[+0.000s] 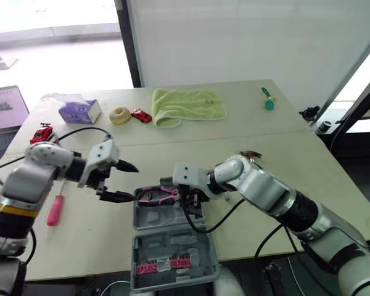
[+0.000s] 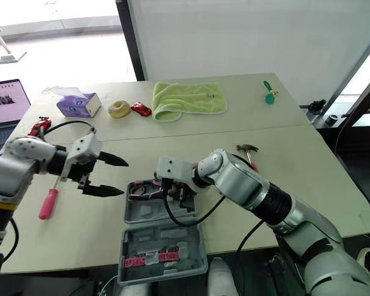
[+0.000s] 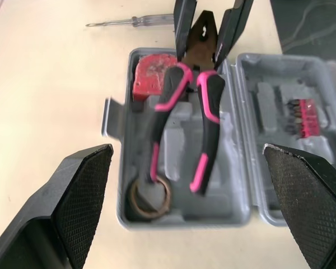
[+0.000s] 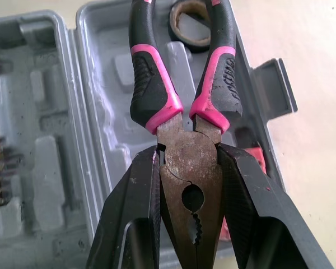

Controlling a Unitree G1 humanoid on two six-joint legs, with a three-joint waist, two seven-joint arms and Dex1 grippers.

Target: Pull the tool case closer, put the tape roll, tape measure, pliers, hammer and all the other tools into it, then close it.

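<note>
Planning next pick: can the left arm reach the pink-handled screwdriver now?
Probably yes. The pink-handled screwdriver lies uncovered on the beige table beside the left gripper, whose jaws are open and empty; it would need to draw back.

Left tool point(image 1: 134, 182) spread wide; right tool point(image 4: 189, 152) clamped, arm bent inward.

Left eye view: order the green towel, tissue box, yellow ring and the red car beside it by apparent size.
1. green towel
2. tissue box
3. yellow ring and red car, about alike; unranked
</note>
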